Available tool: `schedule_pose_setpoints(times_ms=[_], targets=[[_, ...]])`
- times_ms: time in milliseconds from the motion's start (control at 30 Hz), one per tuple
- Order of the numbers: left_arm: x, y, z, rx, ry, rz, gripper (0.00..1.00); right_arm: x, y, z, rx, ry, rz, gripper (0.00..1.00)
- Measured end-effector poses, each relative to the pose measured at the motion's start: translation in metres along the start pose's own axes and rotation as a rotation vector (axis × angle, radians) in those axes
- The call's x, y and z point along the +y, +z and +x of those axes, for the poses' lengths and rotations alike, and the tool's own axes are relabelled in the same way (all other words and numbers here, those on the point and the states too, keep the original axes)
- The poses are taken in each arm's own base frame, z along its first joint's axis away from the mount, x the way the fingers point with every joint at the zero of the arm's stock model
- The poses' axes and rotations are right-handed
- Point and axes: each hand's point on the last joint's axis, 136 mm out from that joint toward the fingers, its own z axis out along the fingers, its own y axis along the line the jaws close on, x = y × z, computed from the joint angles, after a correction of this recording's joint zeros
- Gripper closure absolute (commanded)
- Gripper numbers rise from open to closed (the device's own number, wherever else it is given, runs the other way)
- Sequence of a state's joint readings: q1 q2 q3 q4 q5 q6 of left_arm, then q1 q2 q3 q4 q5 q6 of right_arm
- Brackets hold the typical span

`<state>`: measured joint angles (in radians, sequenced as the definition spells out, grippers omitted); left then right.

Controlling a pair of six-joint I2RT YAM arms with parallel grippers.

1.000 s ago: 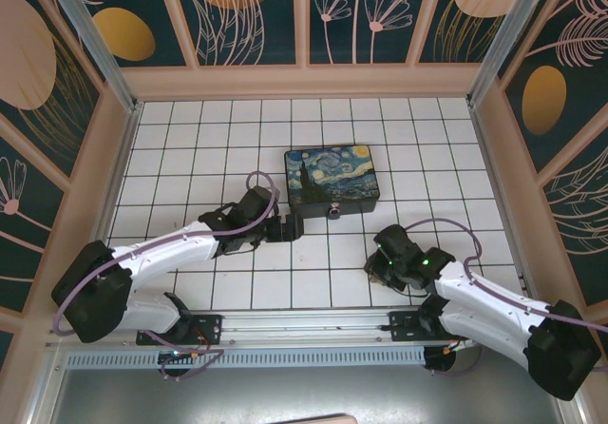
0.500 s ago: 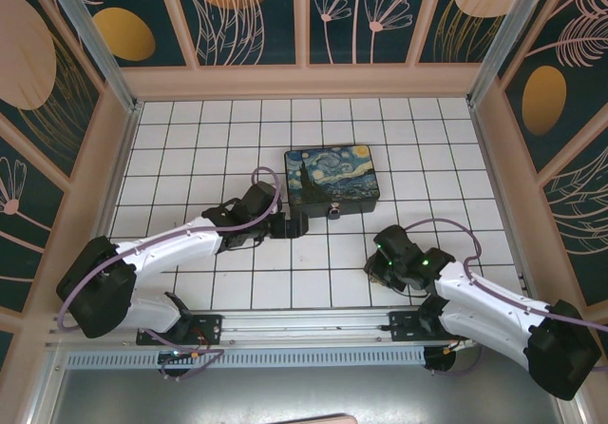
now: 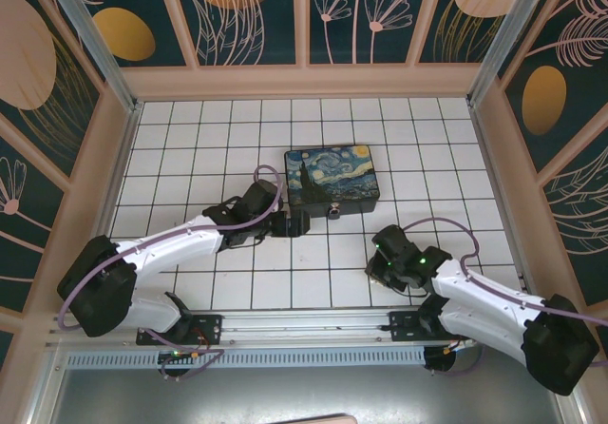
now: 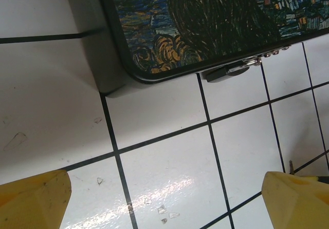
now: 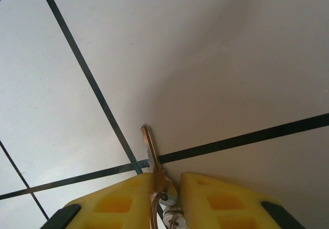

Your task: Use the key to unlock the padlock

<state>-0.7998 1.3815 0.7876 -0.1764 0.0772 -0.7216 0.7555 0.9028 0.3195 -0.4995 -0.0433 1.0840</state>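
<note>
From above, a white tiled floor [image 3: 190, 158] ruled with dark grout lines is seen, fenced by leaf-painted wall panels [image 3: 247, 15]. At left, the left gripper [image 3: 293, 223] is held low, just beside the near left corner of a flat rectangular box [image 3: 332, 179] printed with a swirling night-sky painting. In the left wrist view, that gripper [image 4: 164, 198] is shown spread wide, its yellow fingertips [image 4: 31, 201] set at the two bottom corners with bare tile between them. The box's rounded corner [image 4: 205, 23] is brought close up in this view, and a small dark padlock with a silvery shackle [image 4: 226, 73] is seen hanging off the box's front edge. From above, the padlock [image 3: 334, 212] is reduced to a small dark spot at the middle of that edge.

Open tiles are left on every side of the box, with the widest room to the far left and far right.

At right, the right gripper [image 3: 378, 267] is pointed down at the floor, well apart from the padlock. In its wrist view, the right gripper [image 5: 167, 180] is drawn in close around the head of a small thin brass-toned metal key [image 5: 152, 152], with the key ring [image 5: 160, 208] between the yellow fingers [image 5: 118, 203]. The key lies across a grout crossing. Its long axis runs in line with the fingers, and its blade is pointed away from them, slightly leftward.
</note>
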Motion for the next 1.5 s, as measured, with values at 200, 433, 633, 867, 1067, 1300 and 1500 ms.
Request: schedule_pose_setpoints(times_ms=[200, 433, 633, 867, 1067, 1300, 1500], targets=[[-0.002, -0.001, -0.002, -0.005, 0.009, 0.004, 0.05, 0.0, 0.0, 0.0, 0.001, -0.005, 0.002, 0.82], [-0.002, 0.0, -0.002, -0.003, 0.015, 0.003, 0.05, 0.0, 0.0, 0.0, 0.0, -0.006, 0.002, 0.82], [0.001, 0.003, 0.001, 0.009, 0.024, -0.006, 0.05, 0.0, 0.0, 0.0, -0.005, -0.013, -0.005, 0.78], [0.001, 0.004, 0.001, 0.011, 0.029, -0.004, 0.05, 0.001, 0.001, 0.0, -0.01, -0.019, -0.015, 0.77], [0.001, 0.005, 0.002, 0.014, 0.029, -0.006, 0.05, 0.001, 0.001, -0.001, -0.014, -0.039, -0.02, 0.84], [-0.003, 0.006, 0.004, 0.028, 0.034, 0.019, 0.05, 0.004, 0.001, -0.002, -0.023, -0.047, -0.04, 0.9], [-0.027, 0.005, 0.003, 0.04, 0.048, 0.14, 0.04, 0.009, 0.002, -0.004, -0.039, -0.063, -0.082, 0.95]])
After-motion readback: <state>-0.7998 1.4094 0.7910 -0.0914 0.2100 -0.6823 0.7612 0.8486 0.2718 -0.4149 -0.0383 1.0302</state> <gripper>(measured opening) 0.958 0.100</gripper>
